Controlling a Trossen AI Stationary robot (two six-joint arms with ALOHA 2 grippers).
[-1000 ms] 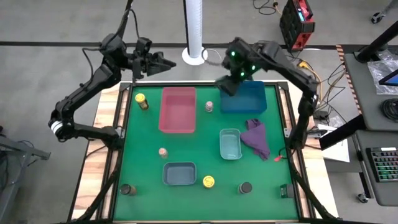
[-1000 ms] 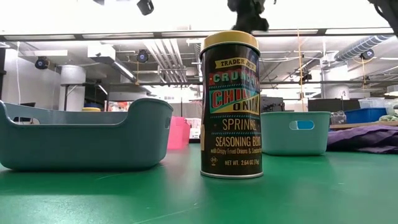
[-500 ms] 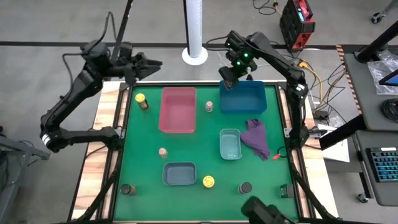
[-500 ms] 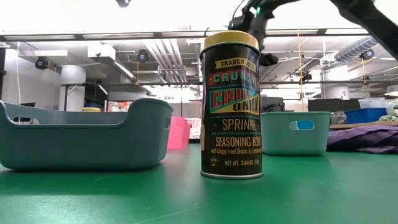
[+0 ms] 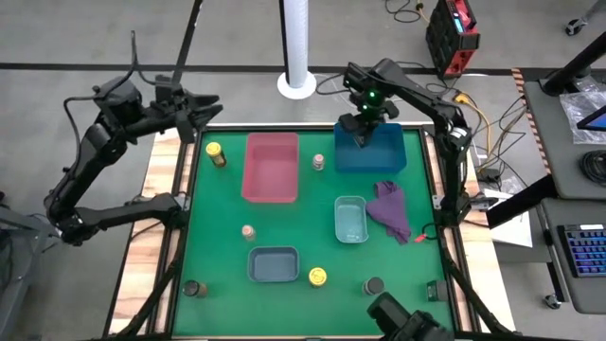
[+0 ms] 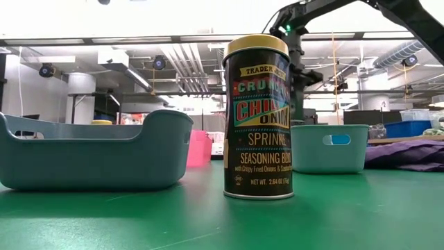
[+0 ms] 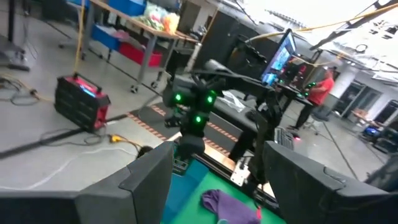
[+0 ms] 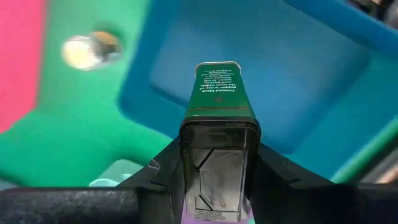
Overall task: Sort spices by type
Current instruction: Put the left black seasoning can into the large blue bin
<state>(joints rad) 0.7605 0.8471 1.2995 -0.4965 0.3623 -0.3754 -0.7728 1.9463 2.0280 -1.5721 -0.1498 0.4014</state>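
Green felt covers the table (image 5: 218, 237) in the high view, where the right gripper (image 5: 363, 133) hangs over the blue tray (image 5: 388, 152) at the far edge, clamped on a slim dark jar that is hard to make out from above. Just beside that gripper, towards the pink tray (image 5: 270, 168), stands a tiny tan jar (image 5: 318, 163). The left gripper (image 5: 206, 107) is held off the table's far left corner, its fingers spread, with a yellow-lidded jar (image 5: 216, 153) on the felt near it. Well away from both grippers, along the near side, are a second tiny tan jar (image 5: 248, 232), a grey tray (image 5: 274, 264), a second yellow-lidded jar (image 5: 317, 277) and two round dark-lidded jars (image 5: 195, 288) (image 5: 373, 285). A teal tray (image 5: 350, 219) and a purple cloth (image 5: 391, 210) lie between those and the right gripper.

From the low view, the yellow-lidded jar (image 6: 257, 117) fills the middle — the grey tray (image 6: 90, 153) to one side, the teal tray (image 6: 329, 147) and purple cloth (image 6: 406, 153) to the other. The right arm (image 6: 326, 14) reaches in from above, behind the jar.

The left wrist view looks past the left gripper's parted fingers (image 7: 149, 180) at the right arm (image 7: 196, 112) and the purple cloth (image 7: 227, 204).

The right wrist view shows the right gripper closed on the slim dark jar (image 8: 217, 99), green-labelled — held above the blue tray (image 8: 298, 93), with the tiny tan jar (image 8: 90, 50) on the felt off to one side.
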